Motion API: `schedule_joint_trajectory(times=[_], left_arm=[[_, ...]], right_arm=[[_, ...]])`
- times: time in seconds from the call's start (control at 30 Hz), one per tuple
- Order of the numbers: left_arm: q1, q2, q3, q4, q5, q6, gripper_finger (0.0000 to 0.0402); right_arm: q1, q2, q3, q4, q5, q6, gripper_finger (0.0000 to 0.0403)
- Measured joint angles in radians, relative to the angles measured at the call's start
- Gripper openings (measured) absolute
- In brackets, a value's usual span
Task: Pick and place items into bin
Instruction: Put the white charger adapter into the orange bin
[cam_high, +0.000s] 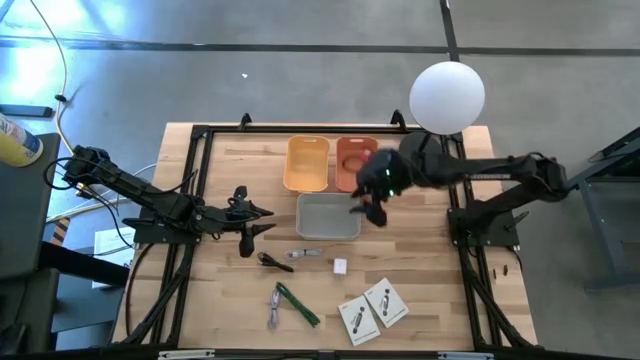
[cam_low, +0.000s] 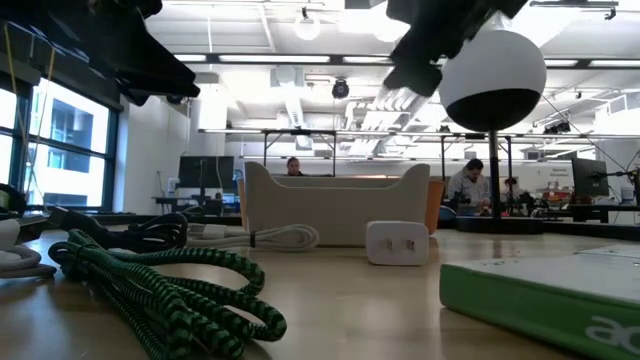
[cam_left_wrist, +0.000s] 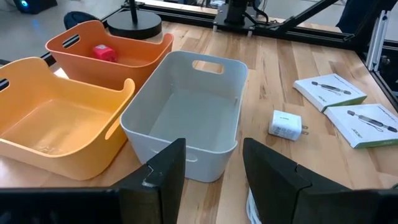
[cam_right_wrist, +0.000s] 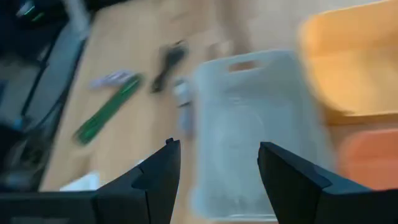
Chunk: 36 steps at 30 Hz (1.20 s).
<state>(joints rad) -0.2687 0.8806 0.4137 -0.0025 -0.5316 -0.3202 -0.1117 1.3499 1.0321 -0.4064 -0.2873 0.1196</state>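
Your right gripper (cam_high: 372, 208) hovers above the grey bin (cam_high: 327, 216), jaws wide and empty. The left gripper (cam_high: 252, 222), jaws also wide, waits beside it. Items, including the white charger (cam_high: 340, 266), lie on the worktop (cam_high: 430, 290). Blurred motion risks clipping the bin's rim.

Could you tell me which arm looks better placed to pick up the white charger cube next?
Probably the right: the right gripper hangs open nearer the white charger cube, though the cube shows ahead in the left wrist view. The right gripper is open over the grey bin.
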Motion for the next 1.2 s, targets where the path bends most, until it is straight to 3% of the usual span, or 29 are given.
schedule_joint_trajectory(times=[0.23,0.43,0.77,0.93,1.2], left_arm=[[0.0,0.0,0.0,-0.001,0.0,0.0,0.015],[0.0,0.0,0.0,-0.001,0.0,0.0,0.015],[0.0,0.0,0.0,-0.001,0.051,0.0,0.015],[0.0,0.0,0.0,-0.001,0.074,0.0,0.015],[0.0,0.0,0.0,-0.03,0.093,0.001,0.015]], right_arm=[[0.25,0.054,0.0,-0.049,0.15,-0.089,0.0204],[0.335,0.15,0.0,0.003,0.251,-0.166,0.0204],[0.382,0.327,0.0,0.115,0.191,-0.005,0.0204],[0.437,0.389,0.0,0.214,0.259,0.087,0.0204],[0.451,0.429,0.0,0.217,0.349,0.303,0.0208]])
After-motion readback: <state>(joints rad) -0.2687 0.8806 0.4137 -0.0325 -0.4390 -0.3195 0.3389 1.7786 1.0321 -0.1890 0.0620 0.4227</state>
